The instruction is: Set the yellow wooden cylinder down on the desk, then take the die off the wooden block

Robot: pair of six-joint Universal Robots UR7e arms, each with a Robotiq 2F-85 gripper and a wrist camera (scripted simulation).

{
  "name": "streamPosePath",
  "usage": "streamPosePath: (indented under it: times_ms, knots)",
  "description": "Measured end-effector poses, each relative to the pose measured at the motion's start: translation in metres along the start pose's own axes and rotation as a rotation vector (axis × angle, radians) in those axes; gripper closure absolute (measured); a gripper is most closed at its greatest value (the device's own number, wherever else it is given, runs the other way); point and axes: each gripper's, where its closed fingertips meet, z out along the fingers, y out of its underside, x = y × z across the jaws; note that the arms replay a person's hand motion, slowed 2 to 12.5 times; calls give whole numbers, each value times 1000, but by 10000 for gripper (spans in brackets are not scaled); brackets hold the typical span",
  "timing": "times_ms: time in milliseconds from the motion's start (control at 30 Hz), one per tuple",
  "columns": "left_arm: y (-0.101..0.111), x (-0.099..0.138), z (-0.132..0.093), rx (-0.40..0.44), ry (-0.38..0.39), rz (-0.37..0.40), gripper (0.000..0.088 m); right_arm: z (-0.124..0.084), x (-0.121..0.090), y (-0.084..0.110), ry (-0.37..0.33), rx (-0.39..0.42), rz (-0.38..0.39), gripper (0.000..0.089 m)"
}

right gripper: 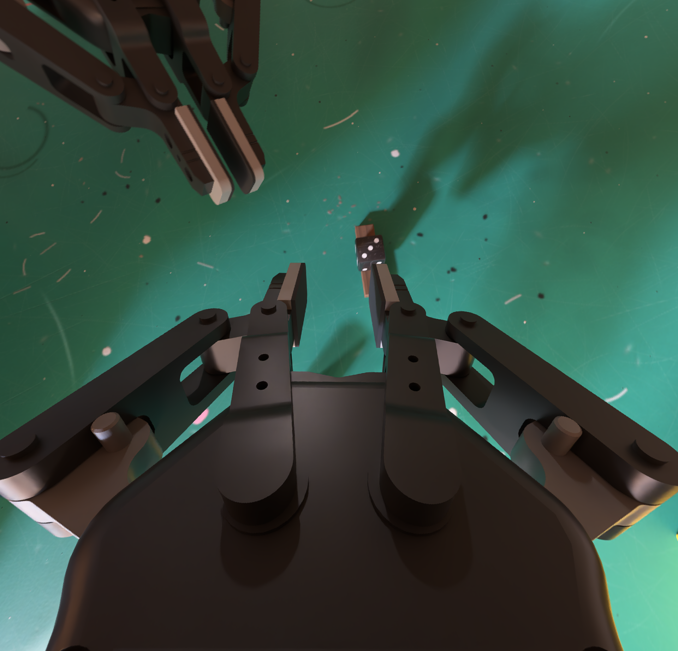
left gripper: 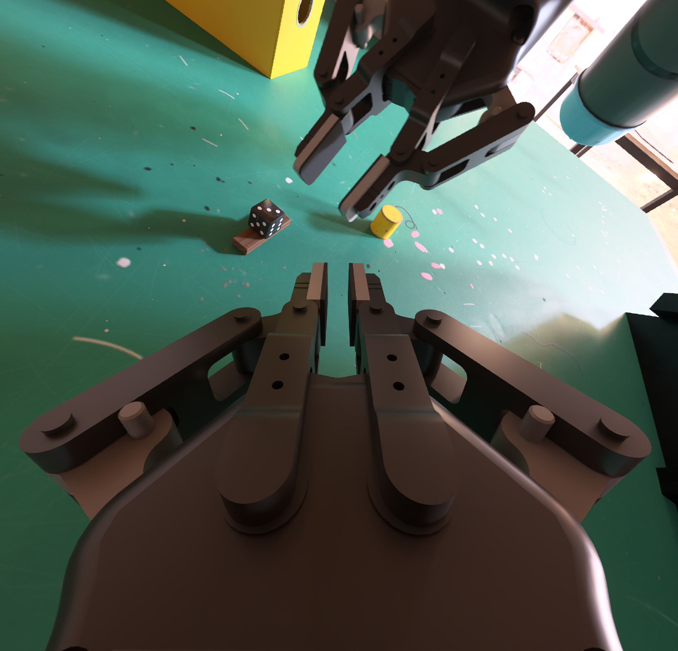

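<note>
The yellow wooden cylinder point(left gripper: 385, 222) stands on the green desk point(left gripper: 110, 138), free of both grippers. My right gripper point(left gripper: 328, 193) hangs above it with its jaws apart and empty, one fingertip point(left gripper: 348, 211) just left of the cylinder. The black die point(left gripper: 266, 218) with white pips sits on the small brown wooden block point(left gripper: 245, 244), left of the cylinder. My left gripper point(left gripper: 337, 266) hovers short of both, jaws almost together with nothing between them. In the right wrist view the die point(right gripper: 368, 251) and block point(right gripper: 363, 229) lie just beyond my right gripper point(right gripper: 337, 266). The left gripper point(right gripper: 236, 189) shows at the upper left. The cylinder is out of that view.
A large yellow box point(left gripper: 257, 20) with a round hole stands at the back of the desk. A black object point(left gripper: 653, 376) sits at the right. The desk's edge point(left gripper: 605, 178) runs along the far right. The mat is speckled with paint spots.
</note>
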Motion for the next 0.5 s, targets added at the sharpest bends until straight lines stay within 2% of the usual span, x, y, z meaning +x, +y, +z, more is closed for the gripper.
streamPosePath:
  times_ms: [233, 500]
  knots:
    - [0, 1, 0, 1, 3, 3, 777, 15, 13, -5, -17, -41, -23, 609]
    - [0, 1, 0, 1, 9, 5, 770, 29, 15, -4, -66, -93, -70, 602]
